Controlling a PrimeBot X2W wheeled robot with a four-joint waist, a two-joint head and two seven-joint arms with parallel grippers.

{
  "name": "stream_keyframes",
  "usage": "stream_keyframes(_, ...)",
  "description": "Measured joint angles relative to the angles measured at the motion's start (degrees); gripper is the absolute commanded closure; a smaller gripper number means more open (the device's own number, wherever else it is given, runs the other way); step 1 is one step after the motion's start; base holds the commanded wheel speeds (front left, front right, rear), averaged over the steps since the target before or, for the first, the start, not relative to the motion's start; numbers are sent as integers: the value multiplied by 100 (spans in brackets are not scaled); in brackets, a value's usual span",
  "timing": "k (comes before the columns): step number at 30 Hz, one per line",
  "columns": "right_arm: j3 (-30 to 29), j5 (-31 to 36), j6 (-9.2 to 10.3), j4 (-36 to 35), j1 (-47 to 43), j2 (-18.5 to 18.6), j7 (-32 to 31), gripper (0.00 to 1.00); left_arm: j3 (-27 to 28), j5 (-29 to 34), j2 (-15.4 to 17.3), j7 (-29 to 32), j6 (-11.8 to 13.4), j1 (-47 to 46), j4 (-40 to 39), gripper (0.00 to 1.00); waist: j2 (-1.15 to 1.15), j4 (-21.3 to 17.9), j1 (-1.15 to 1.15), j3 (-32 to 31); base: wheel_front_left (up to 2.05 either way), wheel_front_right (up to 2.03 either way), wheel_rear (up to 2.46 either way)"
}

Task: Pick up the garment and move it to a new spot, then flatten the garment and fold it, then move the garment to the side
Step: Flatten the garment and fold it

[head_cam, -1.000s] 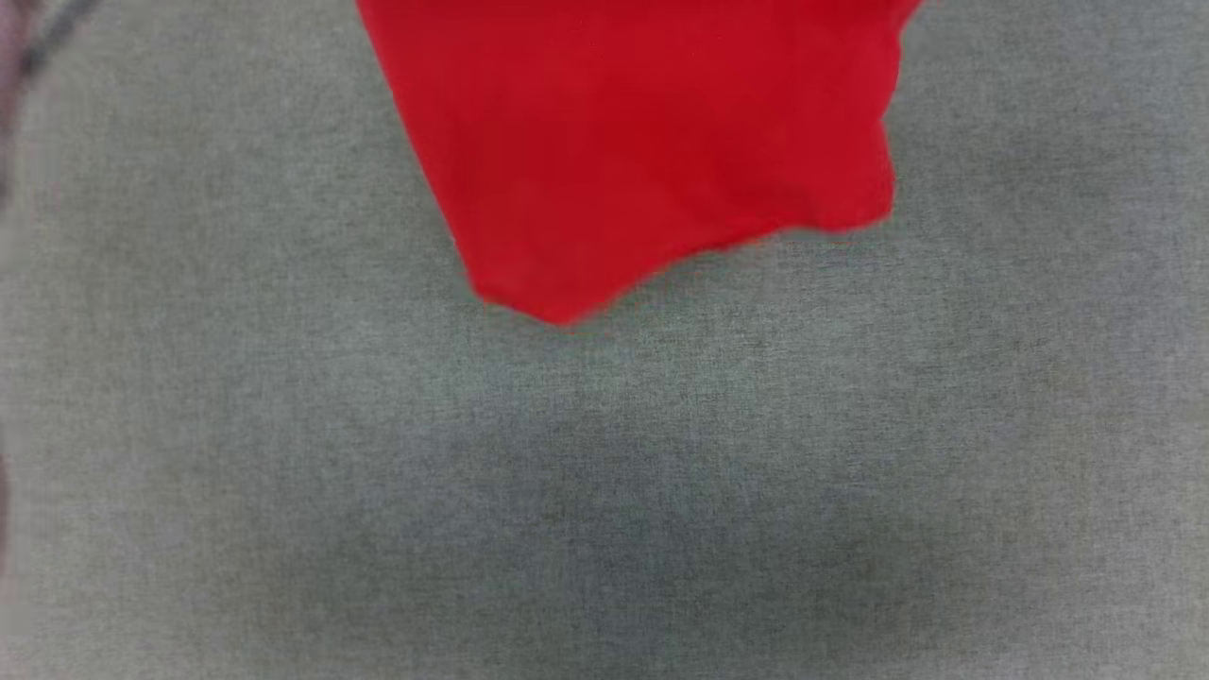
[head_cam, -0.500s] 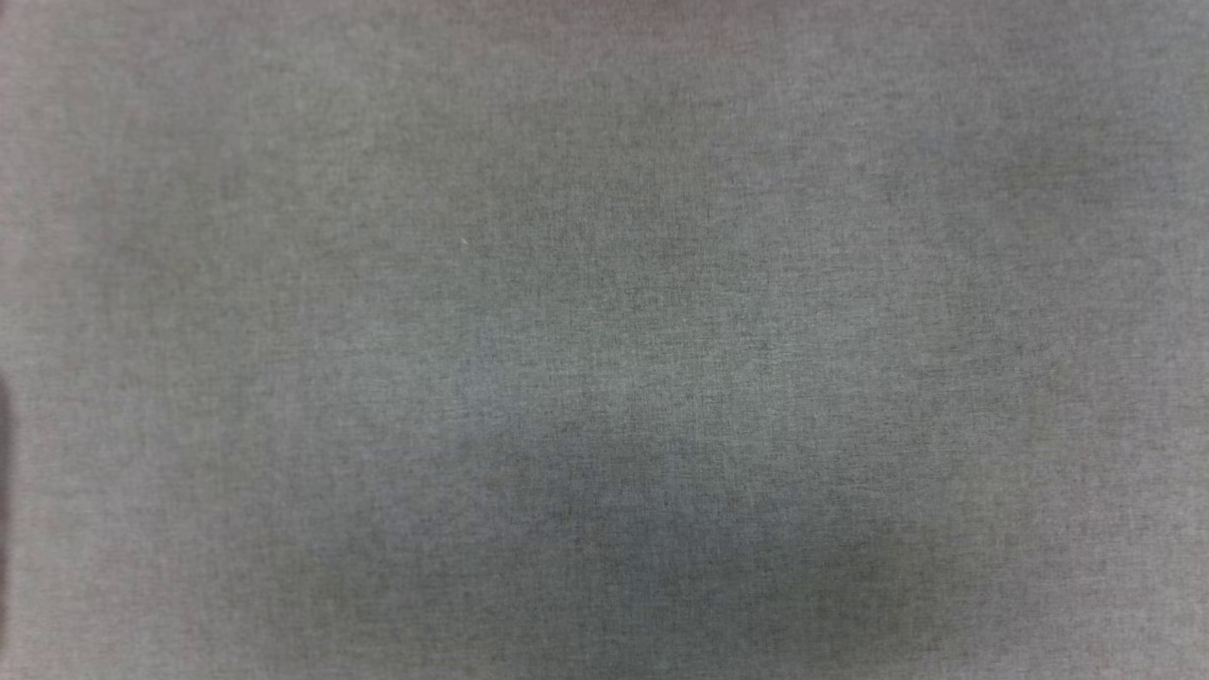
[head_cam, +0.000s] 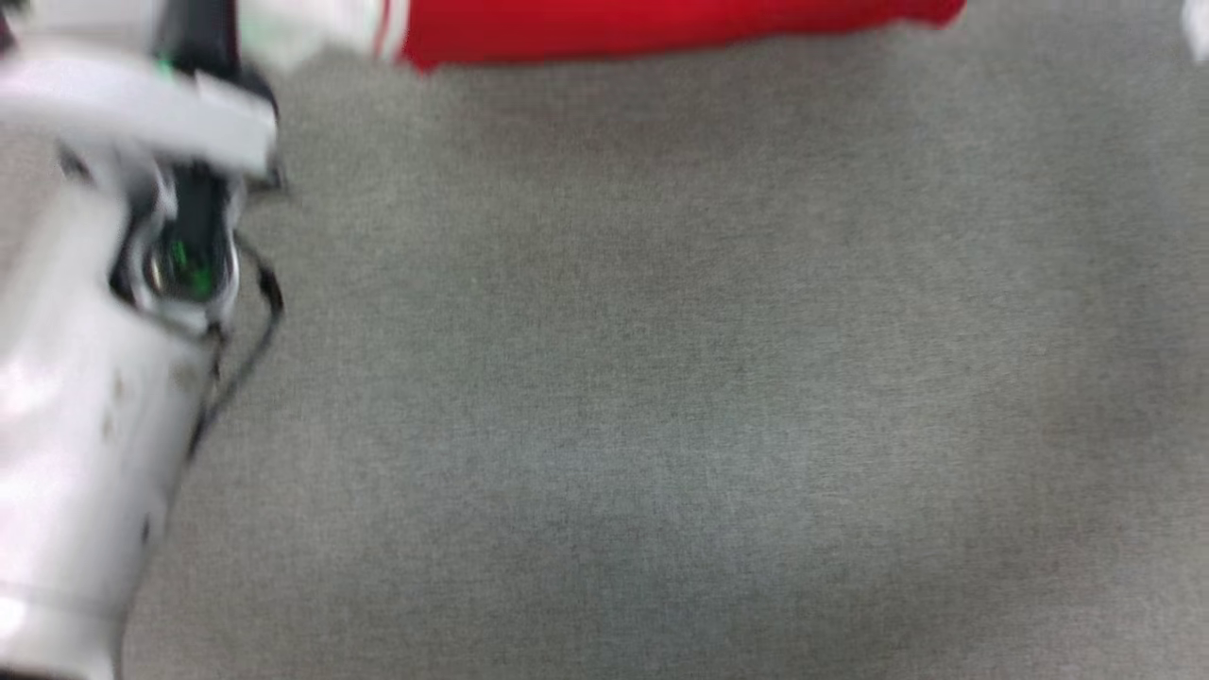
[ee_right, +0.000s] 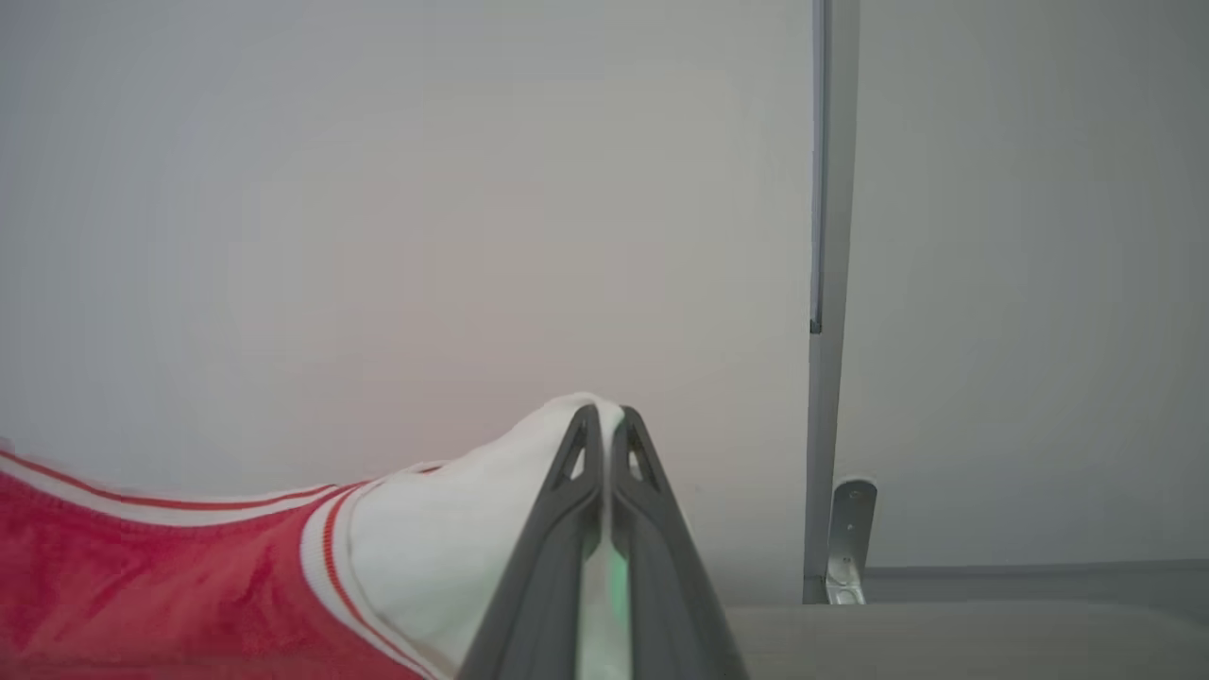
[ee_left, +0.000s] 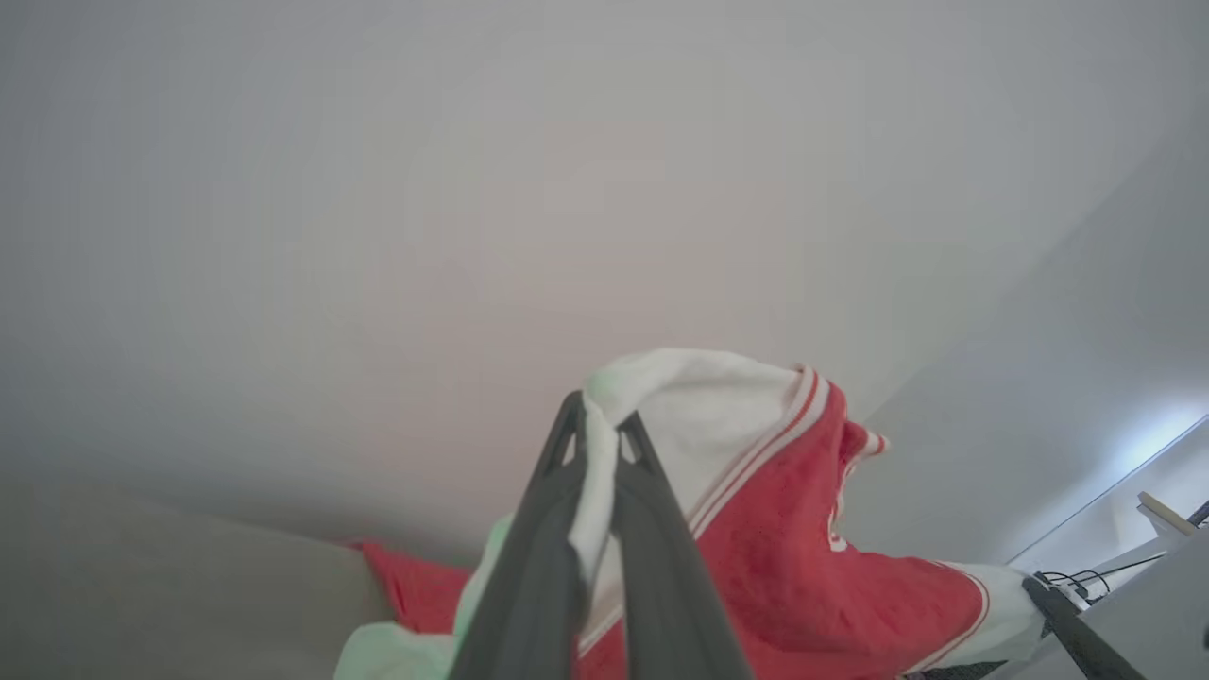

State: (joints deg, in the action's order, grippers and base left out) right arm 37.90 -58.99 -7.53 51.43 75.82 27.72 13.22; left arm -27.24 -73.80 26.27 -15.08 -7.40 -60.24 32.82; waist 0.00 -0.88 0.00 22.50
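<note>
Evidently soft and light, the garment (head_cam: 661, 28) droops over the counter (head_cam: 661, 378); left jaws and right jaws clench its white sleeves, sound holds.

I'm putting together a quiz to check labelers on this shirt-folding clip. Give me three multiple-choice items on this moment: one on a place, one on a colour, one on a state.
1. In the head view, where does the garment show?
A. along the top edge
B. in the middle
C. at the lower right corner

2. What colour is the cloth pinched by the right gripper?
A. red
B. white
C. blue

3. What state is the left gripper in?
A. open, with nothing between its fingers
B. shut on nothing
C. shut on the garment

Answers:
1 A: the red band with a white sleeve end runs along the top edge.
2 B: white sleeve cloth sits between its fingers, and the red begins past the striped trim.
3 C: its fingers are closed on a white fold of the sleeve.
</note>
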Motion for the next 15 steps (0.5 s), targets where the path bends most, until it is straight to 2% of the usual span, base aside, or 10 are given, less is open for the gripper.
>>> stream_keyframes(6, 65, -399, 0, -920, -1406, 460, -18, 100, -30, -396, 339, -1, 0, 1688, -1278, 100, 0, -72, 0, -316, 0, 0, 0)
stream_keyframes(11, -2, -566, 0, -1574, -2544, 793, -5, 100, 175, -410, 381, -5, 1, 3116, -2037, 100, 0, -108, 0, -554, 0, 0, 0)
stream_keyframes(15, -70, -714, 0, -1987, -3508, 983, -46, 100, 456, -542, 261, -7, 0, 4061, -2426, 100, 0, -125, 0, -683, 0, 0, 0)
